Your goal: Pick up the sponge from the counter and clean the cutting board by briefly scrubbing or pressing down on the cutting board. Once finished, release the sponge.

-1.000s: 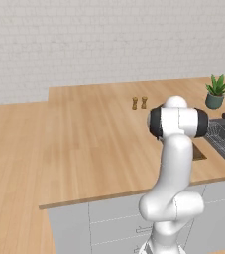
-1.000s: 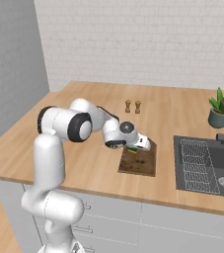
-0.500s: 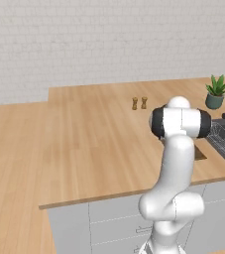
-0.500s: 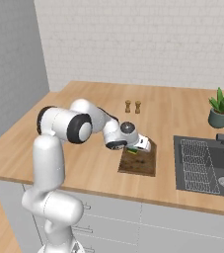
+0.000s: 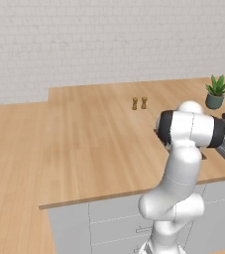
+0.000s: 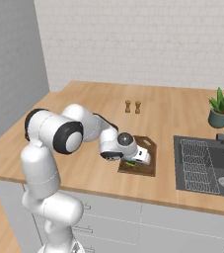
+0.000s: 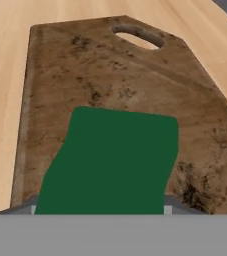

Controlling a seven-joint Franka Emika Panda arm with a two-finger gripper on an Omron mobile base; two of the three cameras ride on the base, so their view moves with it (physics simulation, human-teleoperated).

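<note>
In the hand view the sponge [image 7: 112,162] fills the near part with its dark green side, clamped between the fingers of the gripper [image 6: 137,157], and it lies over the stained cutting board [image 7: 105,85]. Compared with one second ago the arm has visibly moved: its upper joints have shifted, though it is still low over the board. Farther back on the counter [image 6: 84,104] two small shakers [image 6: 132,106] stand as before, and the potted plant [image 6: 221,108] beside the sink [image 6: 205,165].

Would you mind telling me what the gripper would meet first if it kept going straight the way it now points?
Most likely the cutting board. The gripper, shut on the sponge, points down at the board's stained surface, and the sponge would press into it first. Whether the sponge already touches the board is unclear.
</note>
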